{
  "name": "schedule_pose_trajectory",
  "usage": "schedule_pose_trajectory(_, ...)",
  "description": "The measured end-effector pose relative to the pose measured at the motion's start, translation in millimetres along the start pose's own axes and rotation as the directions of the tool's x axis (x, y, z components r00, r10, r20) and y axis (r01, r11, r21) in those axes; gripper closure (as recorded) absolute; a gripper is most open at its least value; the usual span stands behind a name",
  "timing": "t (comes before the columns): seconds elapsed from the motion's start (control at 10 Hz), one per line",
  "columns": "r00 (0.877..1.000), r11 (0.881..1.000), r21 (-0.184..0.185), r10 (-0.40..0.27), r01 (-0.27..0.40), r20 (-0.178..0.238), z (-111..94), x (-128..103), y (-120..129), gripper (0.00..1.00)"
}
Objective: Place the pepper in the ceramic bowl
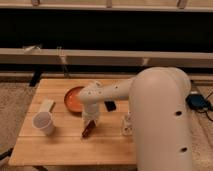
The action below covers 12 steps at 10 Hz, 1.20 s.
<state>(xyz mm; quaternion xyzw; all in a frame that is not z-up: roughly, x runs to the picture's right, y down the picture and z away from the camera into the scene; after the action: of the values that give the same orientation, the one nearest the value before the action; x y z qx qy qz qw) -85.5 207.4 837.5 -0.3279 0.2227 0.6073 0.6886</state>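
Note:
The ceramic bowl (73,98), orange inside with a darker rim, sits on the wooden table (60,147) left of the middle. My arm reaches down in front of it and covers its right edge. My gripper (88,128) points down at the table just in front of the bowl. The pepper (87,132), small and dark red-brown, shows at the gripper's tip, at or just above the table top. The pepper is outside the bowl, a short way toward the front edge.
A white translucent cup (44,123) stands at the front left. A pale flat block (46,105) lies behind the cup. A black rectangular object (110,105) lies right of the bowl. A small clear object (127,125) stands beside my arm's white body (160,120).

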Motion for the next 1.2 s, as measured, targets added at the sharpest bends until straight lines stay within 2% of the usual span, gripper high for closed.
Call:
schedule_pose_trajectory(0.2, 1.000, 1.000, -0.004, 0.003, -0.003, -0.005, -2, 0, 0, 0.86)
schedule_pose_trajectory(0.4, 1.000, 1.000, -0.005, 0.010, -0.010, -0.005, -8, 0, -2, 0.99)
schedule_pose_trajectory(0.5, 1.000, 1.000, -0.006, 0.014, -0.014, -0.004, -11, 0, -3, 1.00)
schedule_pose_trajectory(0.8, 1.000, 1.000, -0.008, 0.019, -0.019, 0.022, -44, -6, -11, 1.00)
schedule_pose_trajectory(1.2, 0.997, 1.000, -0.002, 0.005, -0.005, 0.077, -90, -44, -37, 1.00)
